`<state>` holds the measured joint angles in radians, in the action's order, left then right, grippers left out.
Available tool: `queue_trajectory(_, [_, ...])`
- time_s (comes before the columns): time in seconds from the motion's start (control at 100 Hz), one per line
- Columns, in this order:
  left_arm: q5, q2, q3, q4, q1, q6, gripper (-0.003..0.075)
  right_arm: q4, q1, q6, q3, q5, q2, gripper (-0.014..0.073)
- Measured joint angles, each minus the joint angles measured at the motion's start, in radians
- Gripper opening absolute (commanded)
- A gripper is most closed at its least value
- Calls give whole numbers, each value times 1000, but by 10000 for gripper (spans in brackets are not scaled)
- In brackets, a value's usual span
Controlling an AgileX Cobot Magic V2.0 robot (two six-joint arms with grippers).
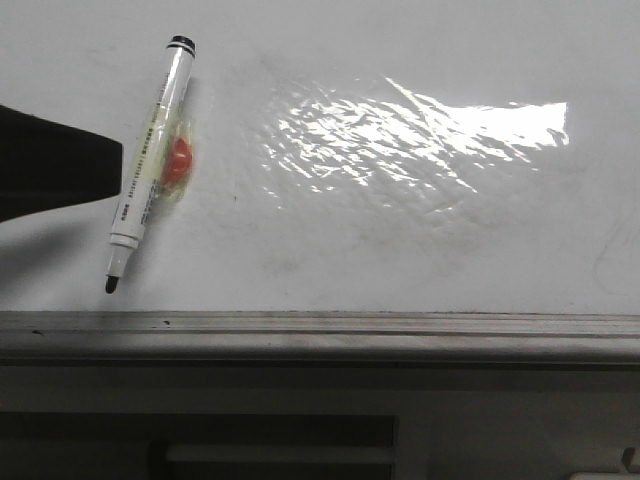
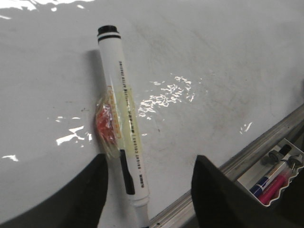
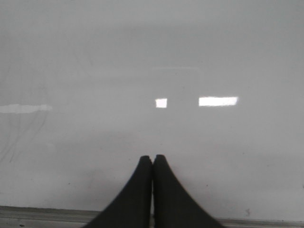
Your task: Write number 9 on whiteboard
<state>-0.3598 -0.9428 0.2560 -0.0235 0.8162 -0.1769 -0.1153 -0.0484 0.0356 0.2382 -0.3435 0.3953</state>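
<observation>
The whiteboard (image 1: 420, 250) lies flat with faint grey smudges and a wrinkled shiny patch (image 1: 400, 135). No black number 9 shows on it. A white marker (image 1: 150, 160) with a black tip lies on the board at the left, uncapped, with an orange lump taped to its side (image 1: 177, 160). It also shows in the left wrist view (image 2: 121, 128). My left gripper (image 2: 147, 164) is open, its fingers on either side of the marker's tip end without touching it. In the front view only a dark part of it (image 1: 50, 160) shows, left of the marker. My right gripper (image 3: 152, 158) is shut and empty over bare board (image 3: 152, 71).
The board's grey metal frame edge (image 1: 320, 335) runs along the near side. A tray holding spare markers (image 2: 273, 178) sits beyond the frame in the left wrist view.
</observation>
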Motion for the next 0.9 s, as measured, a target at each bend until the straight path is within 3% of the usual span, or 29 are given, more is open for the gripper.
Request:
queue_trajectory(0.65, [-140, -208, 2, 41, 2, -14, 360, 0, 30, 1, 0, 0, 0, -61])
queue_trajectory(0.75, [-151, -219, 4, 41, 4, -14, 303, 0, 69, 1, 0, 0, 0, -61])
queue_trajectory(0.9, [-161, -239, 10, 65, 4, -16, 124, 0, 146, 1, 0, 0, 0, -61])
